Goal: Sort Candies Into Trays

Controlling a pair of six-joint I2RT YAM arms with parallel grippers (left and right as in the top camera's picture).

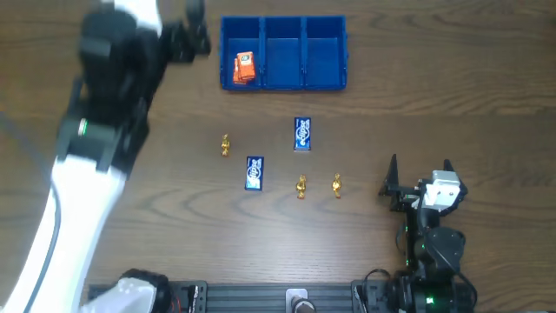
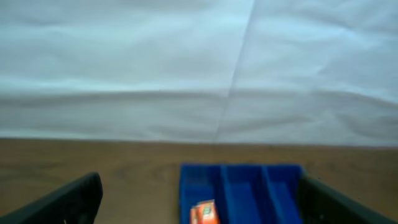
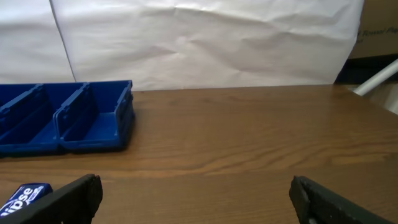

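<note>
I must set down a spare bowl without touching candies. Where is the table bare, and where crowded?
Crowded: in front of the blue tray, where two blue candies and three gold candies lie. Free: the table right of the tray, beyond the right gripper; also between candies and arms' bases.

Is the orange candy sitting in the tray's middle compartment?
No, the orange candy lies in the blue tray's compartment at the top view's left end, not the middle one.

Wooden table (image 1: 191,235), white paper backdrop (image 3: 217,43)
</note>
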